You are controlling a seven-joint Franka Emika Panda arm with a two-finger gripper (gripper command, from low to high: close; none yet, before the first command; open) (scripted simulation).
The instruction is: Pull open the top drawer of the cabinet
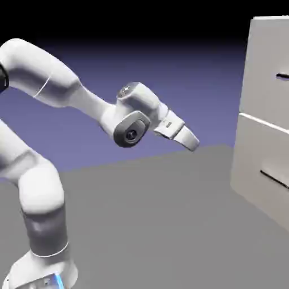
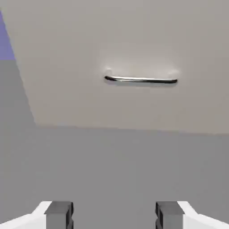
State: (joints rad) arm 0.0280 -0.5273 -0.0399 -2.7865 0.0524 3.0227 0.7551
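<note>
Tall pale grey-beige box cabinet standing upright on the desk; its upper flat drawer front with thin dark bar handle sits closed, flush.

Dark bar handle on pale panel

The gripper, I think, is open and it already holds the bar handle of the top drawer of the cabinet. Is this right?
Not quite. The gripper is open, but it holds nothing: in the exterior view it hangs well short of the cabinet, with bare table between them. The top drawer is untouched. The hand view also shows a bar handle far ahead of the fingertips.
</note>
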